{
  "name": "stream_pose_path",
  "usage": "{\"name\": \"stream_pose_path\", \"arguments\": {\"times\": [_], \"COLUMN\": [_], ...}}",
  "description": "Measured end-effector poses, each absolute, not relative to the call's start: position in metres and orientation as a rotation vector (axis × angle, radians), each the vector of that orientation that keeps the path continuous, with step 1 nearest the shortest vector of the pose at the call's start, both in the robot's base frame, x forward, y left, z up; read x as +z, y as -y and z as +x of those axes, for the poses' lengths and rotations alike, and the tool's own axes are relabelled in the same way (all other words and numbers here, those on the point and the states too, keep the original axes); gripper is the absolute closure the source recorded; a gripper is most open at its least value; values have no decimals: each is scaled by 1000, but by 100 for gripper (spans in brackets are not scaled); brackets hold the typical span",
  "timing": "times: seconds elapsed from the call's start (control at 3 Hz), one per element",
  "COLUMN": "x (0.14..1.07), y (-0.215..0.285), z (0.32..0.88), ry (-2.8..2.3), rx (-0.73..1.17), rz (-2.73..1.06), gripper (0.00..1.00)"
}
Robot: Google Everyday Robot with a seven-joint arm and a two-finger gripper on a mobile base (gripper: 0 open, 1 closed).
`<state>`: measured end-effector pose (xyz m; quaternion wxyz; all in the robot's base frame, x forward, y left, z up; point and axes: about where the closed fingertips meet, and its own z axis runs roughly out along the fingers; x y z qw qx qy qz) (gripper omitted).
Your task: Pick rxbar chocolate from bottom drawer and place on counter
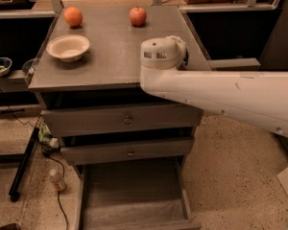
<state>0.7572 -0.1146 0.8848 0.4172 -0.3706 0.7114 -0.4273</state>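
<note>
rxbar chocolate: nowhere in sight, gripper hidden over the counter

Across the right side, reaching in toward the cabinet: the white arm point(221, 92), ending in a rounded housing point(162, 56) above the near right part of the counter point(115, 56). Behind that housing, the gripper, out of view; shut, but whether holding the bar, cannot tell. Below, at the near edge: the bottom drawer point(134, 188), pulled out, its visible floor bare and grey, its far end tucked under the drawer above. No bar to be seen there or on the counter; perhaps already carried up behind the housing. On the counter's left, a cream bowl point(68, 47). At the far edge, an orange point(73, 17) to the left and an apple point(138, 16) to the right, well apart.

Judged as a wrapped snack bar: light, thin, a little pliable, with a slick film wrapper. Best pinched across the narrow width at mid-length, from above, with modest pressure. Crimped ends likely to slip or tear. Laid flat, unlikely to roll.
</note>
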Motion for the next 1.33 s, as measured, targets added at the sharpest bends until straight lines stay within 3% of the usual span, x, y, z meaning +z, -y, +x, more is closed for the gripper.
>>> {"name": "stream_pose_path", "arguments": {"times": [0.67,1.0,1.33], "x": [865,865,865], "y": [110,110,110], "z": [743,742,742], "ry": [-1845,-1847,-1847], "rx": [-1048,-1047,-1047], "rz": [-927,-926,-926], "gripper": [100,83,60]}}
